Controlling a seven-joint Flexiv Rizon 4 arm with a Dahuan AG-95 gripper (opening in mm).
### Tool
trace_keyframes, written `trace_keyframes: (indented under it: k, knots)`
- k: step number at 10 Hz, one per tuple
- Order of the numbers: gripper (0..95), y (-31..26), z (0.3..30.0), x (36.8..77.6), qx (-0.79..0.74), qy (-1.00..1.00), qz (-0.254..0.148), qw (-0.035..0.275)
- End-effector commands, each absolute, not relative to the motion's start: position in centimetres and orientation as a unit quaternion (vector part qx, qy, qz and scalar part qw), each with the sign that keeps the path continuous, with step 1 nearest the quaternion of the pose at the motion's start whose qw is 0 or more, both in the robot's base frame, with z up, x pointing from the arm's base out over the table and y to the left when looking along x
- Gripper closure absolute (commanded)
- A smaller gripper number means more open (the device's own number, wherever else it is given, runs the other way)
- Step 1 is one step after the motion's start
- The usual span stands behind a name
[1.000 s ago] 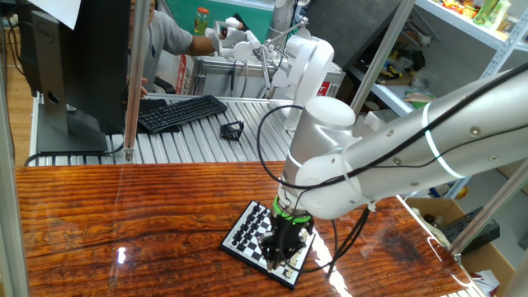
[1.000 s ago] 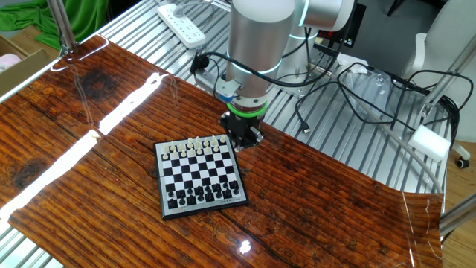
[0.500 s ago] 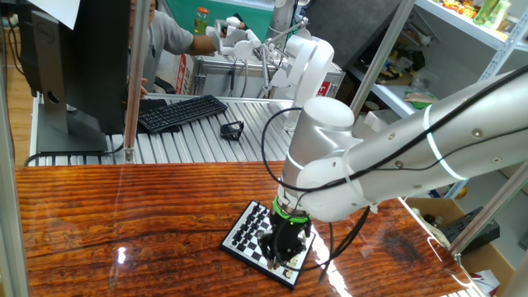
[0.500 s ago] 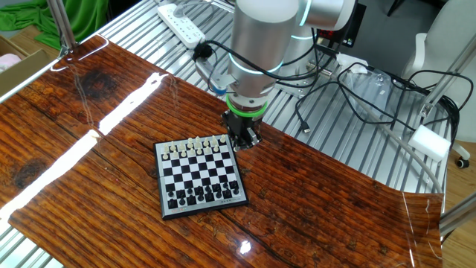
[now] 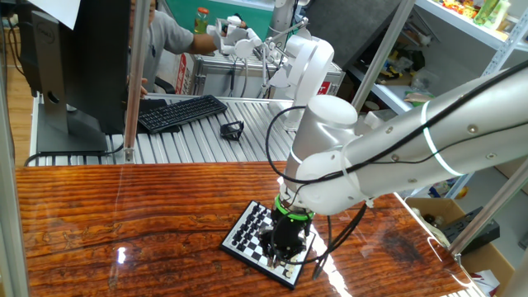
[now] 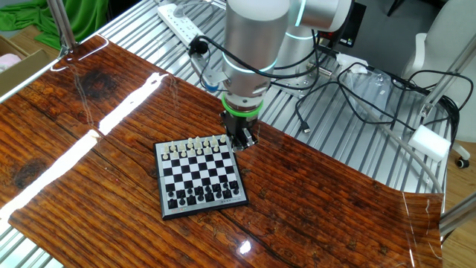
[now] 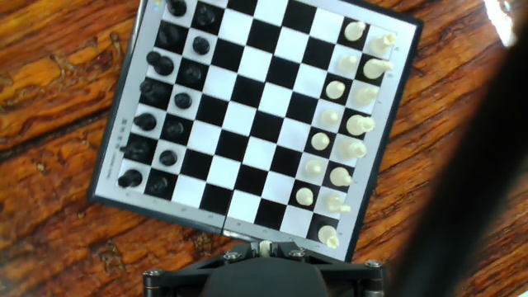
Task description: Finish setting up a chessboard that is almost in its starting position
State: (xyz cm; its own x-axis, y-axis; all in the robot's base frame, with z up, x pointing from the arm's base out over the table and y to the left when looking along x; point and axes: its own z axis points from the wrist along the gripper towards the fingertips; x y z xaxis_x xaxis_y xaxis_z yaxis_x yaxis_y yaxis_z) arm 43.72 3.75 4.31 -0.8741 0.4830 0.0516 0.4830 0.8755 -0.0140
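The chessboard [image 6: 166,214] lies on the wooden table, black pieces [image 6: 199,196] along its near edge and cream pieces [image 6: 195,144] along its far edge. In the hand view the board's rim [image 7: 114,148] runs down the left, with black pieces [image 7: 165,107] on the left and cream pieces [image 7: 342,124] on the right. My gripper [image 7: 264,250] is shut on a small cream piece [image 7: 264,247] held between the fingertips, just off the board's edge near the cream rows. It hangs low at the board's far right corner [image 6: 239,141] and hides part of the board [image 5: 246,228].
Beyond the wood lies a slatted metal surface with a black keyboard [image 5: 181,112], a monitor [image 5: 74,66] and a small black object [image 5: 232,129]. A person [image 5: 165,37] sits at the back. A power strip [image 6: 182,21] and loose cables [image 6: 349,82] lie behind the arm.
The arm's upper part has turned a little and the gripper has shifted slightly beside the board's corner. It stays shut on the cream piece. The board's pieces have not moved.
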Motion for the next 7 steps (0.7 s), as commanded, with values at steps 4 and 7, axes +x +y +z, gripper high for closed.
trace_keyframes:
  k: [4,7]
  knots:
    - [95.0,3.78,4.49,43.82,-0.321,-0.943,-0.069,0.049]
    - [95.0,3.75,4.52,43.8,-0.309,-0.947,-0.074,0.049]
